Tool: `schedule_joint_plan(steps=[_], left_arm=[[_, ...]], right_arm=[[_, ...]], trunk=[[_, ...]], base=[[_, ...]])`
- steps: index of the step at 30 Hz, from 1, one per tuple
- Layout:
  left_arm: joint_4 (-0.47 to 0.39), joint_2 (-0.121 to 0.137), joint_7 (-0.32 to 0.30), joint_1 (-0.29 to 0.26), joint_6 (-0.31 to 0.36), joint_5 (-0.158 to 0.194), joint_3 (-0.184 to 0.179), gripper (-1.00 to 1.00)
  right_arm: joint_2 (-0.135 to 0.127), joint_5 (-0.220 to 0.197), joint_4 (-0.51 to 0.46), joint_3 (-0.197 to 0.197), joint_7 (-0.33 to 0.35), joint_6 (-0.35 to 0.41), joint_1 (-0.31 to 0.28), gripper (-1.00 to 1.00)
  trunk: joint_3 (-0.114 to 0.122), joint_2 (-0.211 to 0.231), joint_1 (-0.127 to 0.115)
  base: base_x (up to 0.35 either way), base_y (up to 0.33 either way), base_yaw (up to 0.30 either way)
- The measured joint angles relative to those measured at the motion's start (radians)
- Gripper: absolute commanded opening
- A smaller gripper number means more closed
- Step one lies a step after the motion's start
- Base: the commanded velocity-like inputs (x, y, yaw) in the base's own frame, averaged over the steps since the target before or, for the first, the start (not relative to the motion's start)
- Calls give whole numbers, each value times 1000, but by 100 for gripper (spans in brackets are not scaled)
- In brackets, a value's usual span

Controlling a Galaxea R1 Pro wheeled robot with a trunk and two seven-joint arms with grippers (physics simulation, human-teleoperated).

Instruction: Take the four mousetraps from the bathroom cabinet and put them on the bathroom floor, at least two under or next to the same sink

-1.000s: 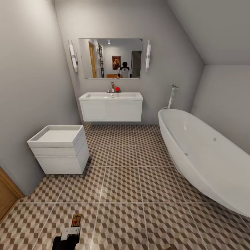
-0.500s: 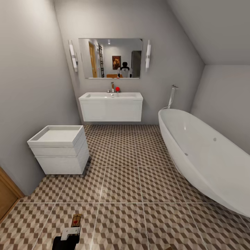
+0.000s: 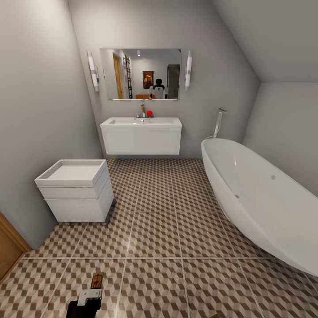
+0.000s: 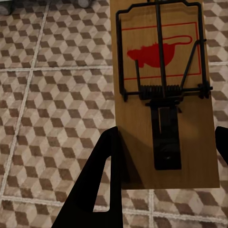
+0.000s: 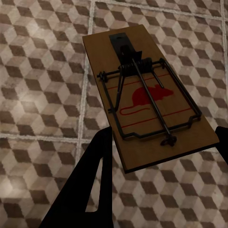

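A mousetrap (image 4: 161, 95), a brown wooden board with dark wire and a red mouse print, hangs above the bathroom floor (image 4: 52, 95) with my left gripper (image 4: 166, 137) shut on its near end. In the head view that gripper (image 3: 93, 289) is at the bottom edge with the mousetrap (image 3: 97, 279) sticking out ahead. A second mousetrap (image 5: 147, 109) is held the same way in my right gripper (image 5: 164, 137) over the tiles. The white wall-hung sink (image 3: 141, 132) is against the far wall, well ahead. The cabinet is in view under the sink.
A small white drawer unit (image 3: 77, 190) stands at the left wall. A white oval bathtub (image 3: 260, 198) runs along the right. An orange-brown wooden edge (image 3: 8, 249) shows at the lower left. Patterned floor (image 3: 154, 229) lies open between me and the sink.
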Motion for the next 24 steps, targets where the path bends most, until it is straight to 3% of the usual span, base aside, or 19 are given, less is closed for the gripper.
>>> schedule_joint_plan(steps=[24], left_arm=[[0, 0, 0, 0, 0, 0, 0, -100]], right_arm=[[0, 0, 0, 0, 0, 0, 0, -100]], trunk=[[0, 0, 0]], base=[[0, 0, 0]])
